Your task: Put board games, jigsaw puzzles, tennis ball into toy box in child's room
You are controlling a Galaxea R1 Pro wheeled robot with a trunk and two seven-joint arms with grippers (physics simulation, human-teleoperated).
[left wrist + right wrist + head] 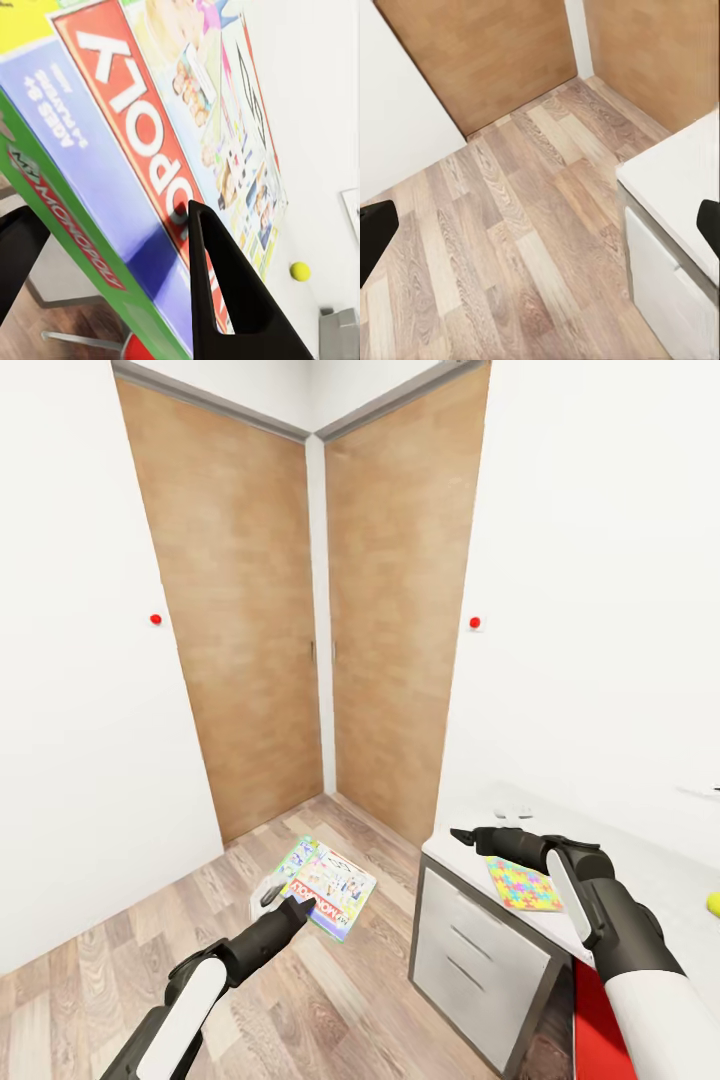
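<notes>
Green-edged board game point(328, 884) clamped (apparently flat) in outstretched left gripper point(285, 901).

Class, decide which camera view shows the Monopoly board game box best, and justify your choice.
The left wrist view: the board game sits close up between the left gripper's fingers, lettering readable. The head view shows it small, whole, held over the floor. The right wrist view looks at floor and desk.

R1 Pro arms: black and white
White forearm shells, black joints, black tapered gripper fingers point(225, 300).
</notes>
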